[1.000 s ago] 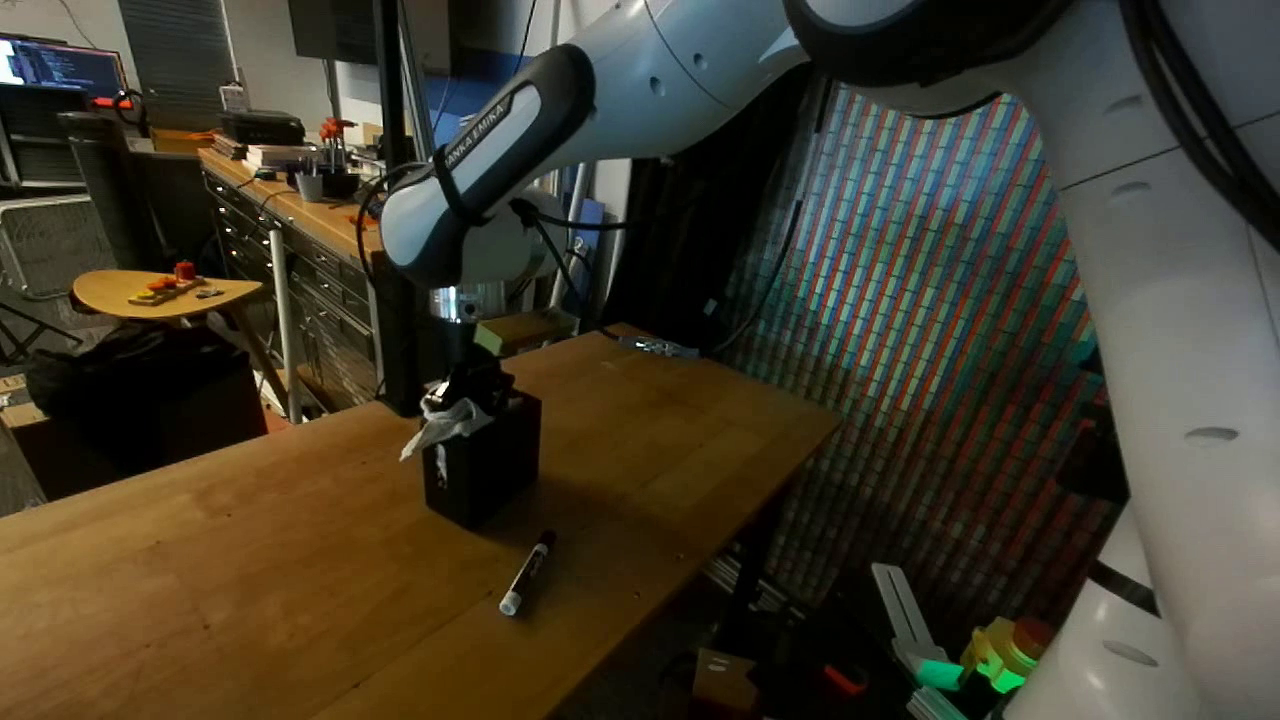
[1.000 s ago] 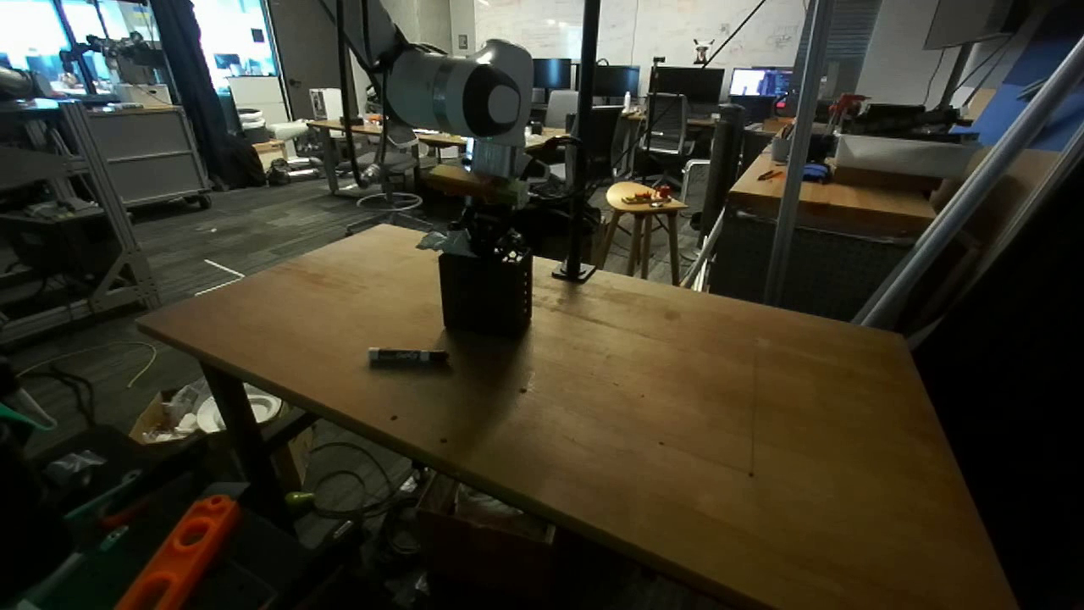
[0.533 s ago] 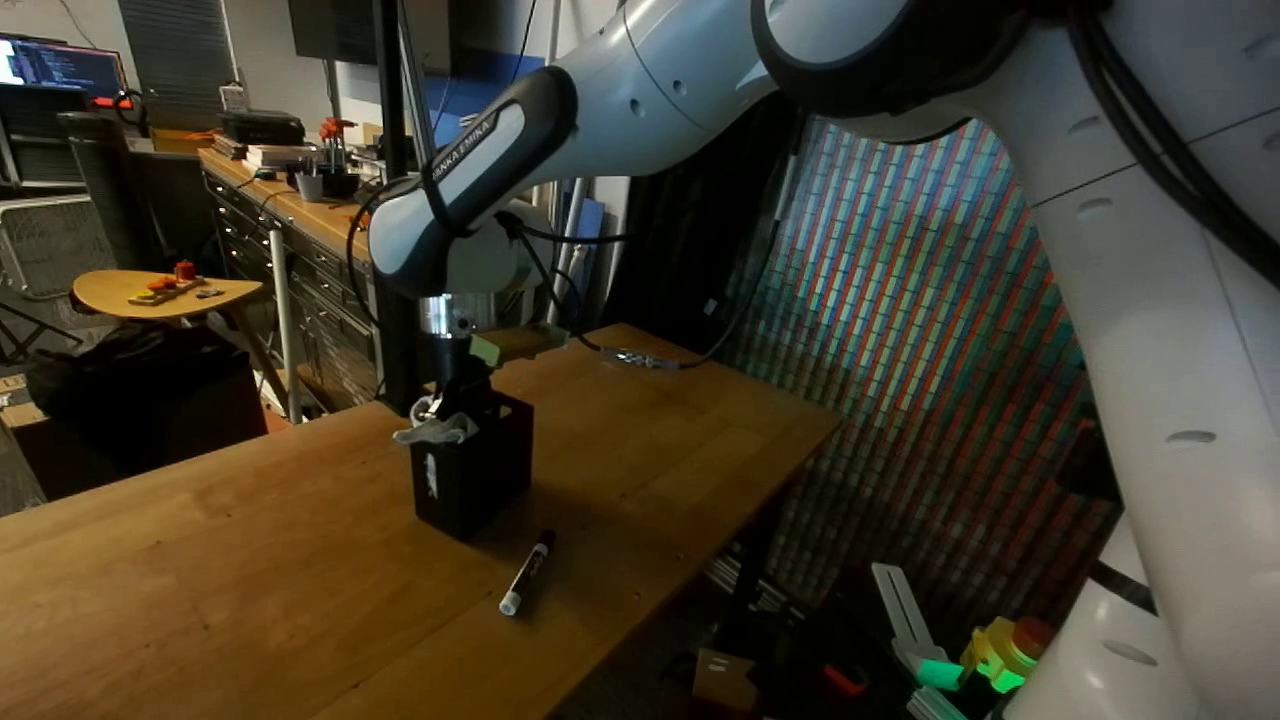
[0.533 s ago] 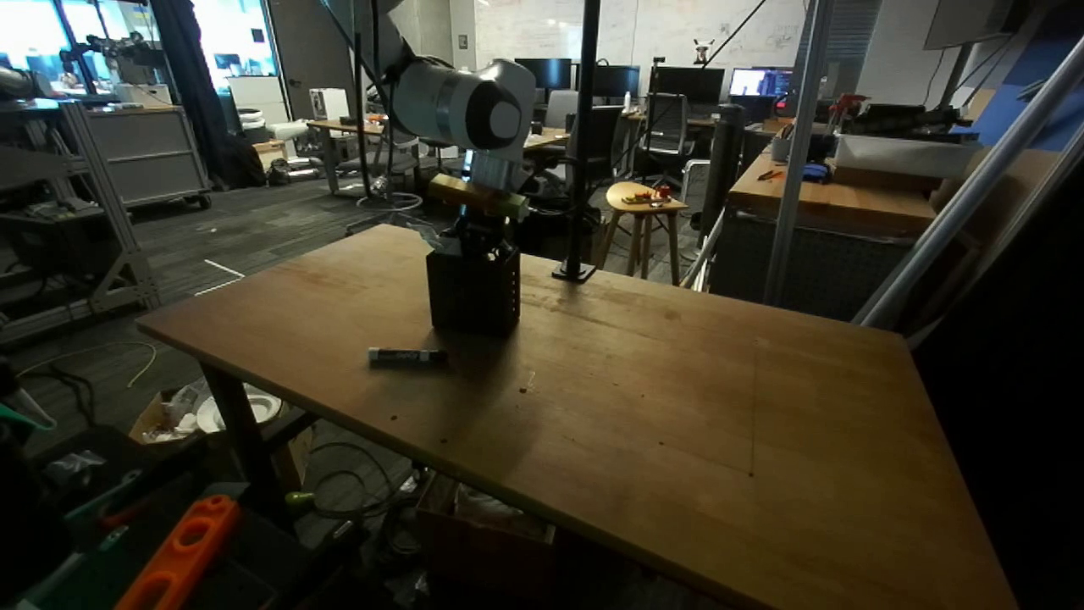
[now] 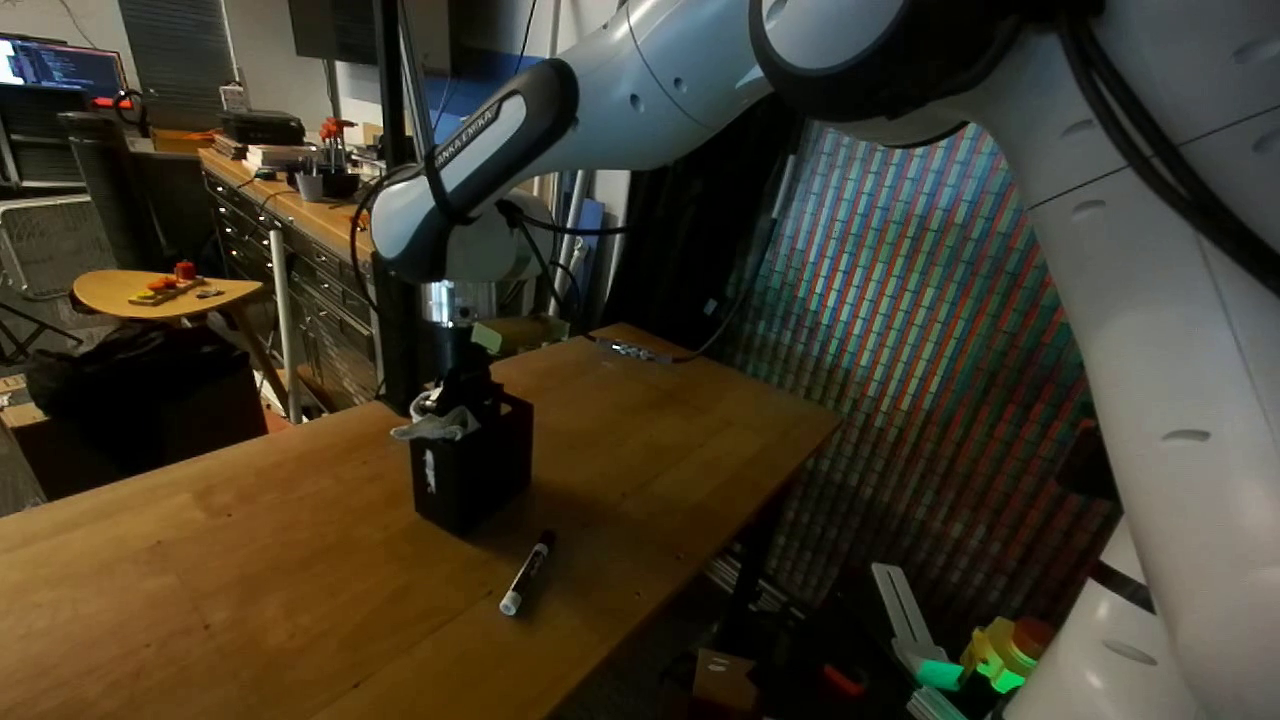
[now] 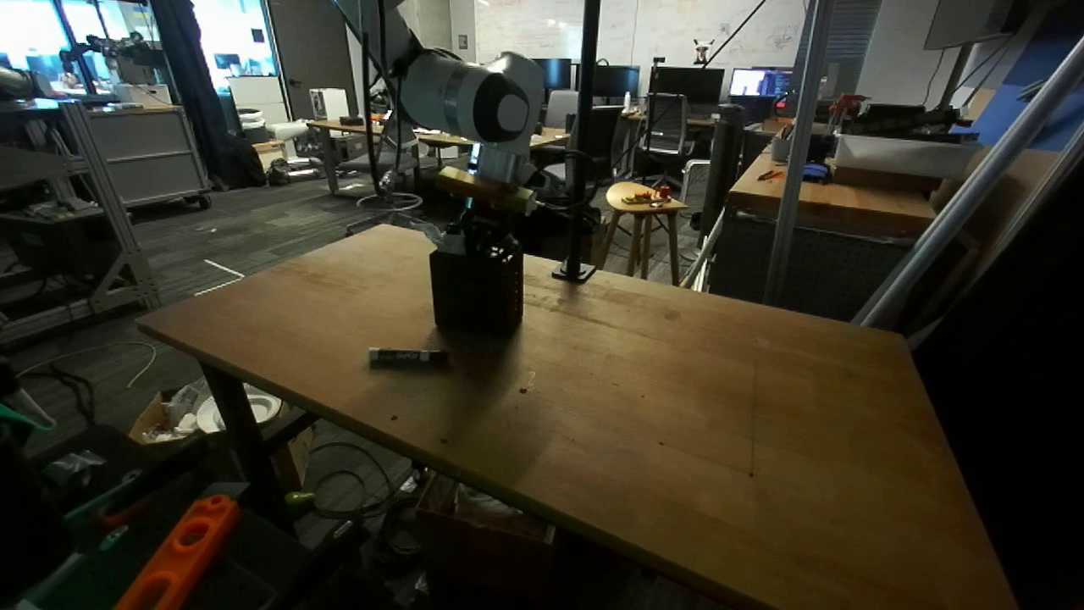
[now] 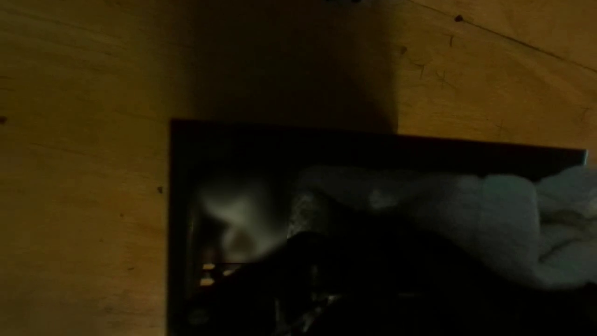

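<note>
Against one second ago: black open-topped rectangular box (image 5: 475, 468) displaced leftward in both exterior views, with slight return since the half-second mark. Crumpled white cloth (image 5: 442, 426) at its rim: free tip now higher, drooping less. White robot arm (image 6: 461, 97): wrist end dipped, then rose a little; elongated gold-brown bar (image 6: 484, 190) mounted there tilts more steeply.

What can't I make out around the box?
The end effector: tips hidden by the box in both exterior views, in shadow in the wrist view.
The cloth: partly covered by the end effector, wrist view.
A pale patch within the box's outline: too blurred to name, wrist view.
The marker: lettering too small, both exterior views.
</note>
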### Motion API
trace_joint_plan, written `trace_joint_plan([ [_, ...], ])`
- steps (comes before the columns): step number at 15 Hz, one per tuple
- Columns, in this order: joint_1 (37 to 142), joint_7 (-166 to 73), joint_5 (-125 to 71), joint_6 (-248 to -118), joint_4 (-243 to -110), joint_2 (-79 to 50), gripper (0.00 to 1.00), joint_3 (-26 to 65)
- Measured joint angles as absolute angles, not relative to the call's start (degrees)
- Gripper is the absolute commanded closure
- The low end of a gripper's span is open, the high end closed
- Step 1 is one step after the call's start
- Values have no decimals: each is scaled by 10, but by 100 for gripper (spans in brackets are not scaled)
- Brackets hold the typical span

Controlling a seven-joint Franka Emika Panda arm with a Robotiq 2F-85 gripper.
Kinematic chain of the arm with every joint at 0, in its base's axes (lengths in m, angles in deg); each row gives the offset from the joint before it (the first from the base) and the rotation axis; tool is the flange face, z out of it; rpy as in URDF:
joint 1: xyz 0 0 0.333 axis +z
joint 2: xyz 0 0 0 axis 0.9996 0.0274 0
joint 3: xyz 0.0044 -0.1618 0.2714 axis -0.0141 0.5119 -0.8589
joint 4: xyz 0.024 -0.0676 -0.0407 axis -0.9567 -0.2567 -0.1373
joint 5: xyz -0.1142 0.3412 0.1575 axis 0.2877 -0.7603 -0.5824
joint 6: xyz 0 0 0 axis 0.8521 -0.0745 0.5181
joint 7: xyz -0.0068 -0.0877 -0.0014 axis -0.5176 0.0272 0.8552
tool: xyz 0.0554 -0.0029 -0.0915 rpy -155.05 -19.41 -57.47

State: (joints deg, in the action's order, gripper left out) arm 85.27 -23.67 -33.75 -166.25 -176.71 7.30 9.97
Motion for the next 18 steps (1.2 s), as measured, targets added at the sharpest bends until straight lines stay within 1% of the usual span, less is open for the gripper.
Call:
trace_joint_plan([
  [1,852,-235,-336,-1661,-1763,69,97,101],
  [6,853,-226,-307,-1632,-1733,27,97,105],
  [7,855,-224,-302,-1627,-1728,18,96,105],
  [9,860,-222,-299,-1618,-1720,1,95,104],
  [13,877,-216,-299,-1616,-1722,-24,97,89],
  [15,890,-215,-299,-1616,-1729,-35,96,79],
  [16,898,-215,-299,-1616,-1733,-41,92,75],
  [17,905,-215,-299,-1616,-1738,-48,93,72],
  [18,910,-214,-299,-1617,-1745,-55,91,70],
])
